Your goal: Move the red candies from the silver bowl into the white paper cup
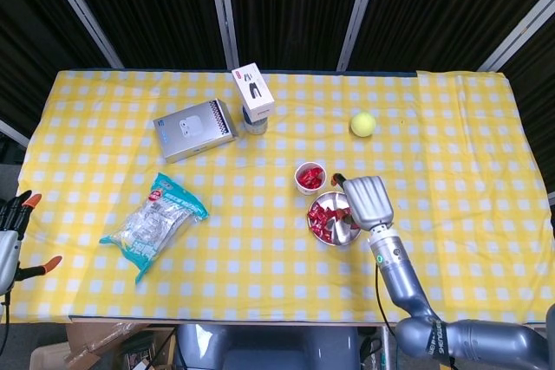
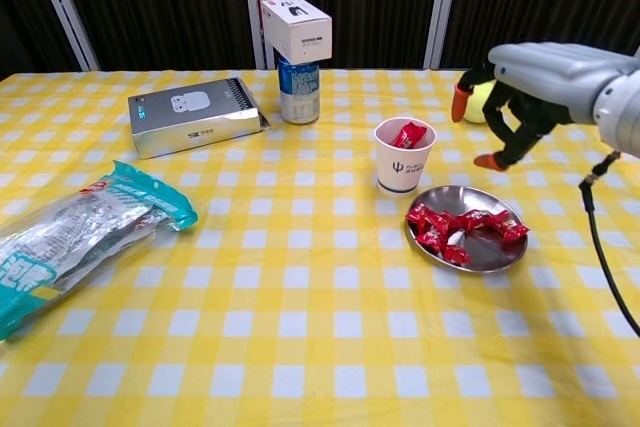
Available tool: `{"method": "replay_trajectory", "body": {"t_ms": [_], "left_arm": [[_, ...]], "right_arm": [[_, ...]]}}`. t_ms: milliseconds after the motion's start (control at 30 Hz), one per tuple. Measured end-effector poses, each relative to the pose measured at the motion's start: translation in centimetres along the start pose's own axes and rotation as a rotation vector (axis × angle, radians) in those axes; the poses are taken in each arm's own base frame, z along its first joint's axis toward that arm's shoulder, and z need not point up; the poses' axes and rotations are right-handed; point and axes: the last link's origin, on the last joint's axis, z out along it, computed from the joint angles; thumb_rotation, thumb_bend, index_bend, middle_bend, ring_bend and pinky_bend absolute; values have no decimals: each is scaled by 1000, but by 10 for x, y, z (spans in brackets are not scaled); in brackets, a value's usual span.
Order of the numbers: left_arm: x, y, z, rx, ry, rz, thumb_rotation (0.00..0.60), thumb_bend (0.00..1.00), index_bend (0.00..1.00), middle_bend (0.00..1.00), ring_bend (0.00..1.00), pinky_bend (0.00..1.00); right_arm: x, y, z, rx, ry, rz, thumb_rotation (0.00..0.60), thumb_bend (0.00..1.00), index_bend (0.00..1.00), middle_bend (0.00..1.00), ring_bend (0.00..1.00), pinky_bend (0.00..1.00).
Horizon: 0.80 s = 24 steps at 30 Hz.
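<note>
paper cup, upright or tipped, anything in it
Upright. The white paper cup stands on its base beside the silver bowl, red candies showing inside.
</note>
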Motion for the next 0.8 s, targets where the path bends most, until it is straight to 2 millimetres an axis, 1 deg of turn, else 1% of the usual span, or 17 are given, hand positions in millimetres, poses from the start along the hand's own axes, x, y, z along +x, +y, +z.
{"method": "replay_trajectory", "body": {"t_ms": [133, 200, 333, 500, 800], "left_arm": [[0, 1, 0, -5, 6, 2, 600, 51, 0, 0, 0, 0], [0, 1, -1, -8, 10, 3, 600, 50, 0, 0, 0, 0], [0, 2, -1, -12, 14, 6, 600, 50, 0, 0, 0, 0], [-1, 2, -1, -11, 14, 9, 600, 50, 0, 0, 0, 0], [-1, 0, 0, -3, 9, 6, 600, 50, 0, 0, 0, 0]], "right_arm": [[-13, 8, -16, -16, -54, -29, 600, 298, 368, 728, 858, 885], [-20, 11, -20, -26, -73, -41, 600, 299, 368, 728, 858, 885], [-33, 15, -23, -44, -98, -52, 600, 297, 368, 728, 858, 885], [-47, 17, -21, -62, -126, -46, 600, 296, 368, 728, 858, 885], [-57, 20, -5, -122, -153, -3, 600, 295, 368, 728, 858, 885]]}}
